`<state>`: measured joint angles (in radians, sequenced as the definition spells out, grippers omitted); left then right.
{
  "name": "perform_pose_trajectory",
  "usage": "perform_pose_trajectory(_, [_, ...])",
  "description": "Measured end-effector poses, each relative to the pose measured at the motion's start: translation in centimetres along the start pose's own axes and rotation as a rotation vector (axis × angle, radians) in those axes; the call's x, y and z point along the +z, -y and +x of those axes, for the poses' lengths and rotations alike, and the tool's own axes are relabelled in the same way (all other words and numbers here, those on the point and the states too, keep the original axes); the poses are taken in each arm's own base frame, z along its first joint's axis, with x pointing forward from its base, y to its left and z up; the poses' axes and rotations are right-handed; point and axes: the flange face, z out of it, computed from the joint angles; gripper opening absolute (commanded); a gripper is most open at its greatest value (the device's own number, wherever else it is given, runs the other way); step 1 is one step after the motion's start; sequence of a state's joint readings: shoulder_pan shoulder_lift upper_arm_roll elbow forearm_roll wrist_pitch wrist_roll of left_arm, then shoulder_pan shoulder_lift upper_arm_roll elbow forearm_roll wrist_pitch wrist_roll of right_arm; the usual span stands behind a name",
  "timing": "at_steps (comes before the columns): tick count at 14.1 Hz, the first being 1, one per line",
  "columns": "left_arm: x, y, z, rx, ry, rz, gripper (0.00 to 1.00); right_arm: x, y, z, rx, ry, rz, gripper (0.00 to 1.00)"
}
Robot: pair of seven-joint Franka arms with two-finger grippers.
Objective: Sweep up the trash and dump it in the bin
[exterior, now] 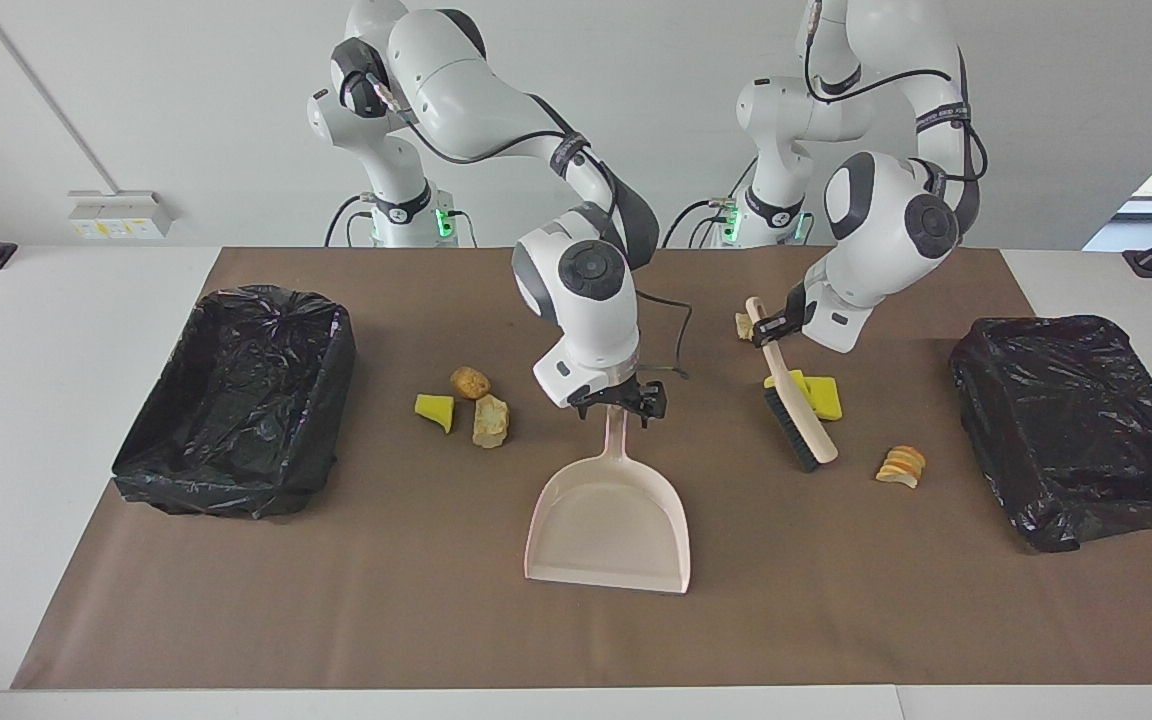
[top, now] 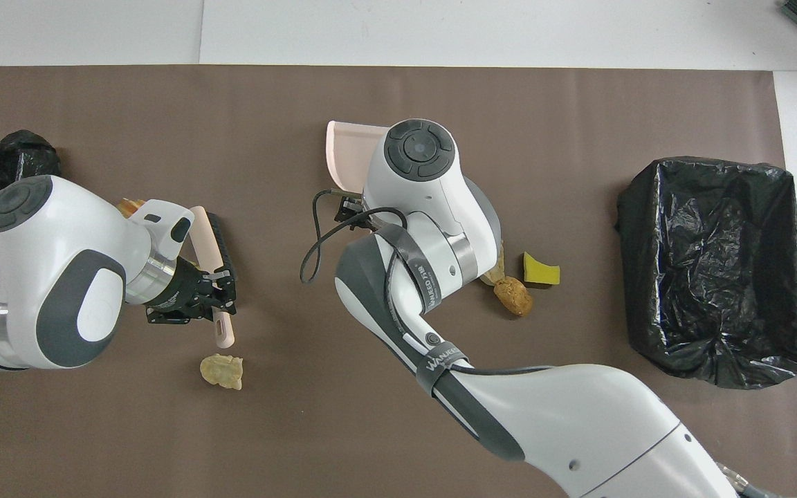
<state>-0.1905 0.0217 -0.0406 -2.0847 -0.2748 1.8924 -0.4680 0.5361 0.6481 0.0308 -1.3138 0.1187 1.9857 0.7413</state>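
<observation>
Trash: small yellow sponge chunks and tan bread lumps [exterior: 477, 408], light, soft; push, never pinch.
Left gripper [exterior: 772, 330]: clamped on beige brush [exterior: 798, 420] handle.
Right gripper [exterior: 626, 403]: spread wide over pale pink dustpan [exterior: 608, 520] handle.

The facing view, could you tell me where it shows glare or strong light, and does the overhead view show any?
Facing view: a bright window blows out at the edge beyond the left arm's end, and the bin liner there glints. Overhead view: even light, only soft sheen on the other liner.

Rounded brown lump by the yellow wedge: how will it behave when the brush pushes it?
The brown lump looks rounded, potato-like, so it will probably roll rather than slide. It is small, likely light, and may skitter. It sits close to the tan chunk, so a push may move both.
</observation>
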Motion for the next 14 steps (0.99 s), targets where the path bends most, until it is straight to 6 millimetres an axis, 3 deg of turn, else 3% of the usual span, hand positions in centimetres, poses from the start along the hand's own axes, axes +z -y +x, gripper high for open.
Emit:
perform_pose_trajectory(3, [-2.5, -0.8, 0.3, 0.047, -0.064, 0.014, 0.0, 1.0, 0.1, -0.5, -0.014, 0.014, -0.014, 0.45])
perform_pose_trajectory(4, [-3.3, -1.0, 0.4, 0.067, -0.083, 0.013, 0.0, 1.5, 0.0, -0.7, -0.018, 0.02, -0.02, 0.14])
perform_pose_trajectory(5, [-4.2, -1.2, 0.4, 0.088, -0.101, 0.014, 0.0, 1.8, -0.1, -0.8, -0.022, 0.024, -0.024, 0.0])
perform_pose_trajectory(8, [-6.1, -1.0, 0.8, 0.212, -0.15, 0.051, 0.0, 1.8, -0.1, -0.8, -0.025, 0.026, -0.026, 0.0])
perform_pose_trajectory(10, [-6.5, 1.0, 2.0, 0.318, -0.149, 0.065, 0.0, 1.1, -0.4, -0.5, -0.07, 0.02, -0.021, 0.0])
perform_pose_trajectory(12, [-6.2, 3.5, 3.0, 0.443, -0.126, 0.076, 0.0, -1.0, -0.9, -0.4, -0.174, 0.017, -0.015, 0.0])
perform_pose_trajectory(14, [-5.4, 4.5, 3.4, 0.576, -0.104, 0.098, 0.0, -3.9, -1.6, -1.1, -0.277, 0.032, -0.023, 0.0])
